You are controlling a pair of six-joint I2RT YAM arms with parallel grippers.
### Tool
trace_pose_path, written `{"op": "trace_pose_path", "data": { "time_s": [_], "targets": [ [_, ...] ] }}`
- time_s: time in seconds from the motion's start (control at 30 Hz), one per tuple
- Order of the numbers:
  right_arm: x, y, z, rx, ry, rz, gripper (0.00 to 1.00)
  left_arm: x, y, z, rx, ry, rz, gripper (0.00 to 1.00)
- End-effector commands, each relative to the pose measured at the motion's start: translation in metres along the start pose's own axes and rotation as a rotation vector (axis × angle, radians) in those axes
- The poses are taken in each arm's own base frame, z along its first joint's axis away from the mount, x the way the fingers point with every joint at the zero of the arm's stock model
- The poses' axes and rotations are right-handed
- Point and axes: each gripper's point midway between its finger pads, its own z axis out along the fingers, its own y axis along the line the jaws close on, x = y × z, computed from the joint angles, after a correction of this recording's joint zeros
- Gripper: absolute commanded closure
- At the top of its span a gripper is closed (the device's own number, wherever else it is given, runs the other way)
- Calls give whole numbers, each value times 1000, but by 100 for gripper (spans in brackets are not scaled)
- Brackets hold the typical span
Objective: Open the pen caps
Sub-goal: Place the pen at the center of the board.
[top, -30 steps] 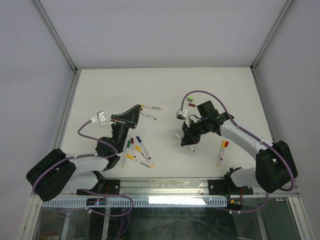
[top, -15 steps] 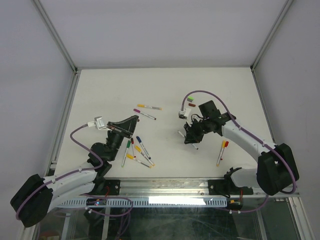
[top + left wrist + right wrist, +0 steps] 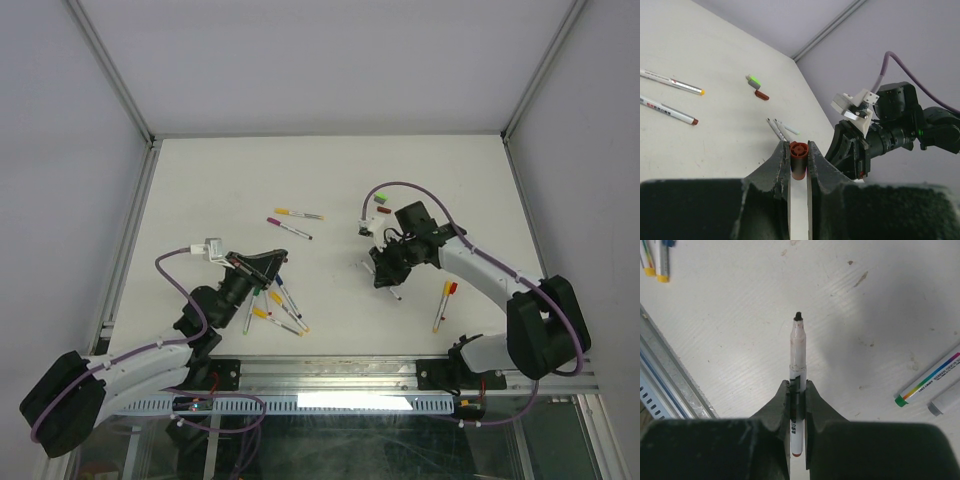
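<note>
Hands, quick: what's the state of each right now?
Left hand: closed on a dark red pen cap.
Right hand: closed on an uncapped pen.

The table [image 3: 730, 330] looks matt and scuffed, the cap [image 3: 799, 160] glossy plastic.

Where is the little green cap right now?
In the top view the green cap lies on the table, right of the middle and in the far half, a dark red cap beside it on its near side.
</note>
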Motion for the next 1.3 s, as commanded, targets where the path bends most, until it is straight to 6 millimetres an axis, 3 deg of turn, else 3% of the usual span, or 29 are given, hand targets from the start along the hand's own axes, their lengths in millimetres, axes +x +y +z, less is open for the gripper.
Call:
{"op": "trace_pose_path", "data": {
  "time_s": [0.0, 0.23, 0.33, 0.5, 0.63, 0.97, 1.27],
  "targets": [
    [-11, -16, -1, 75, -19, 31, 98, 5, -4, -1, 32, 26, -21, 100],
    [-12, -33, 1, 171, -28, 87, 98, 9, -5, 0, 41, 42, -33, 100],
    [-14, -53, 4, 268, -31, 143, 97, 10, -6, 0, 42, 48, -36, 100],
    [-33, -85, 10, 422, -72, 292, 93, 12, -6, 0, 47, 57, -40, 100],
    [-32, -102, 16, 532, -59, 330, 90, 13, -7, -1, 51, 59, -43, 100],
    [-24, -115, 26, 594, -7, 332, 81, 14, -6, -4, 52, 62, -53, 100],
    [-20, -113, 29, 571, 36, 314, 74, 16, -8, -4, 59, 72, -64, 100]
  ]
}}
